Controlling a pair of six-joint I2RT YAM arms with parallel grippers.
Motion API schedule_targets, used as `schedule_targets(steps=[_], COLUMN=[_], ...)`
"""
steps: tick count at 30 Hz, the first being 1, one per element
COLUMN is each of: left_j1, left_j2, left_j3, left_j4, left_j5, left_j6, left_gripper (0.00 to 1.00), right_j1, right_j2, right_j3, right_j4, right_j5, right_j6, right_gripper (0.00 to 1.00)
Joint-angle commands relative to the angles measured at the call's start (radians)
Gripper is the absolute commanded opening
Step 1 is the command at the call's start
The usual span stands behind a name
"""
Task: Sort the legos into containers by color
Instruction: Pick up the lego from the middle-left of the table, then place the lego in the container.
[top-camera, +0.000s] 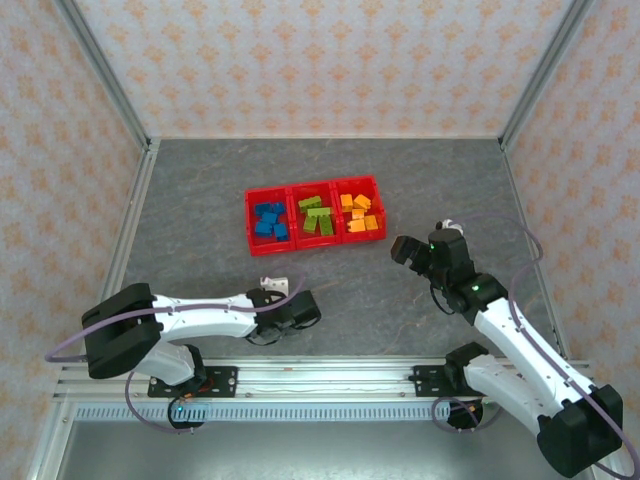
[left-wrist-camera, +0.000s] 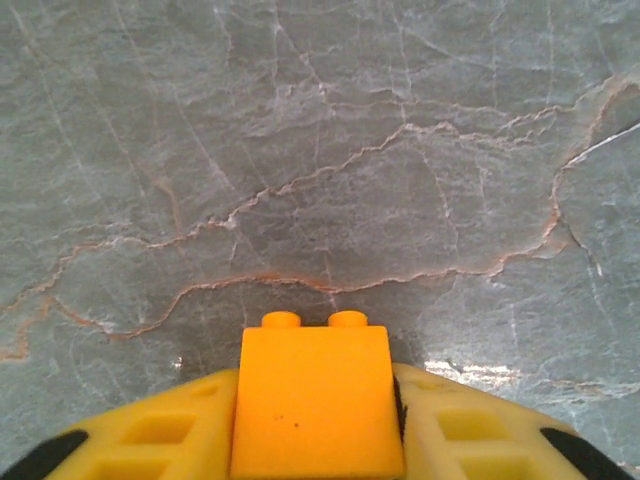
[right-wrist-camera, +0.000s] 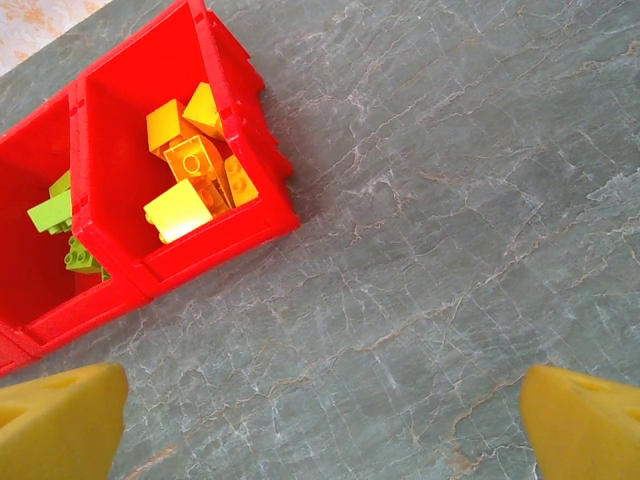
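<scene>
Clamping an orange-yellow lego (left-wrist-camera: 315, 395) in left tool (left-wrist-camera: 315, 425), right tool (right-wrist-camera: 325, 415) spread apart near red tray (right-wrist-camera: 210, 250)

One red tray (top-camera: 310, 246), three compartments (right-wrist-camera: 115, 150). Inside, about four blue bricks (top-camera: 270, 220), five green bricks (top-camera: 317, 216) and five orange-yellow bricks (top-camera: 360, 214). One lone orange brick (left-wrist-camera: 315, 400) outside it.

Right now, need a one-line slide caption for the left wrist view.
Left hand grips an orange-yellow brick, studs pointing away from the camera, grey veined table beyond.
</scene>
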Motion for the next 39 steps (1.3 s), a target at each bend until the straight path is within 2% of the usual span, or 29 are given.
schedule_targets(steps=[1,10,16,24,36,39], left_j1=[0.003,0.006,0.012,0.071,0.265,0.302], left_j2=[-0.033,-0.127,-0.091,0.095,0.478,0.6], left_j3=[0.017,0.036,0.205,0.501,0.937,1.044], left_j4=[-0.016,0.007,-0.015,0.044,0.147,0.145], left_j5=[-0.063,-0.116,-0.167,-0.171,-0.121,-0.075], left_j6=[-0.016,-0.016,0.057,0.225,0.481,0.512], left_gripper=[0.35,0.28,0.28,0.29,0.29,0.29], right_j1=[-0.005,-0.005,-0.005,-0.005,-0.004,-0.004], right_j2=[-0.001,0.0,0.009,-0.021,-0.041,-0.05], right_j3=[0.02,0.005,0.008,-0.01,-0.011,-0.01], right_j4=[-0.01,-0.005,0.002,-0.001,-0.001,-0.005], right_j5=[0.011,0.013,0.012,0.032,0.063,0.066], right_j6=[-0.017,-0.014,-0.014,-0.011,-0.012,-0.012], right_gripper=[1.0,1.0,1.0,1.0,1.0,1.0])
